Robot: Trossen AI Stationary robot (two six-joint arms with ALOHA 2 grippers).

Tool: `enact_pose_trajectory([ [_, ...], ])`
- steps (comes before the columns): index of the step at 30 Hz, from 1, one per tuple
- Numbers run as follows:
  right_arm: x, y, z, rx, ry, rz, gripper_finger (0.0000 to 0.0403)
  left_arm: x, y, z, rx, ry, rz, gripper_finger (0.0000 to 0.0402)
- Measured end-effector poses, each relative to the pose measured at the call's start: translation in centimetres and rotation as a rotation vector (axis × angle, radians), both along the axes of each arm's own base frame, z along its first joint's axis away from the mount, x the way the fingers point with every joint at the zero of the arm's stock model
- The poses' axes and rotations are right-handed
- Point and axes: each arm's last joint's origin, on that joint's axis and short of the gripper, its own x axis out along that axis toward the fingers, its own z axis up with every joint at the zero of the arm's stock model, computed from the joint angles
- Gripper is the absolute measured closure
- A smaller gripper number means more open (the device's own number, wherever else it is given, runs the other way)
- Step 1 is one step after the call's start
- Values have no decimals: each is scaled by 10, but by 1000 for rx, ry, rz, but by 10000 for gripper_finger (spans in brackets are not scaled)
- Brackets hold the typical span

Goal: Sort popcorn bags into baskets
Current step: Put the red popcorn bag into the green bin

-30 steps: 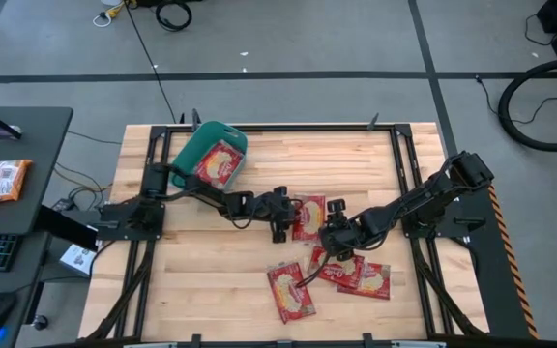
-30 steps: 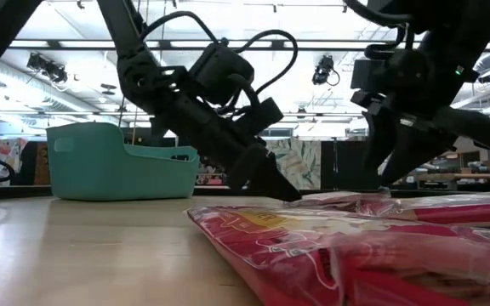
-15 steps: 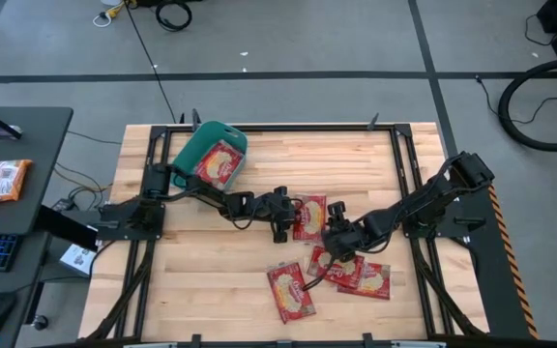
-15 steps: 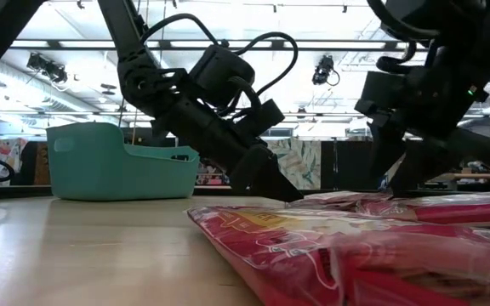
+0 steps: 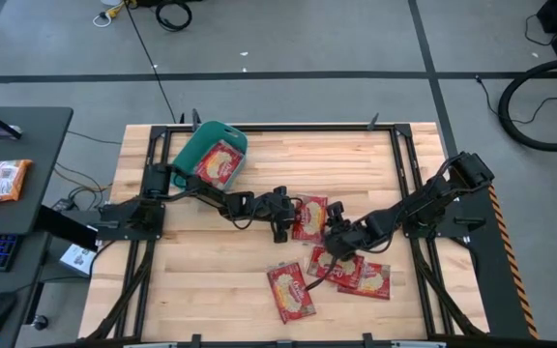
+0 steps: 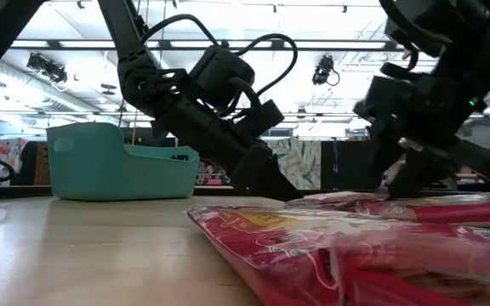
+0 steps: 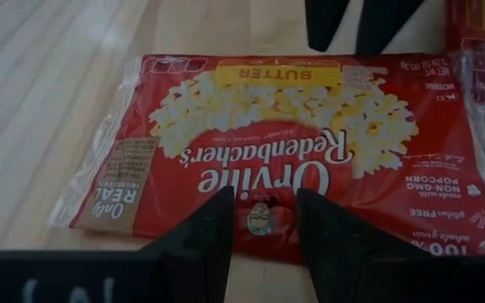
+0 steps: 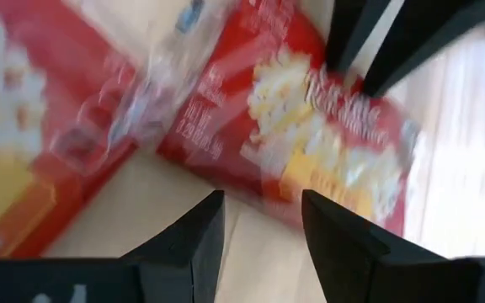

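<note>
The left gripper (image 5: pixel 280 228) sat low at the table's middle, fingers (image 7: pixel 200 236) spread with a gap between them, poised over the near edge of a popcorn bag (image 7: pixel 293 160) lying flat, its butter label facing up. In the high view that bag (image 5: pixel 308 217) lay just at the gripper's 3 o'clock. The right gripper (image 5: pixel 335 244) was down just beyond it, at about 4 o'clock from the left one, fingers (image 8: pixel 183 236) parted too, hovering over bare wood beside a bag. Below it a cluster of bags (image 5: pixel 356 275) overlapped at 5 o'clock, and 1 more bag (image 5: pixel 289 291) lay apart at 6 o'clock. Far off at 10 o'clock stood the teal basket (image 5: pixel 190 153), tilted, with 1 bag (image 5: pixel 219 162) already inside.
</note>
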Motion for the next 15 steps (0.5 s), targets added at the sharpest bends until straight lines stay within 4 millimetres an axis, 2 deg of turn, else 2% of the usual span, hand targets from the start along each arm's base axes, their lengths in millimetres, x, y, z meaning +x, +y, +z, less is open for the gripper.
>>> enact_pose_trajectory([
  [10,20,-4,10,27,-167,56,237,0,0,0,2,1,3,267],
  [15,25,-3,15,-25,-227,90,239,0,0,0,2,1,3,267],
])
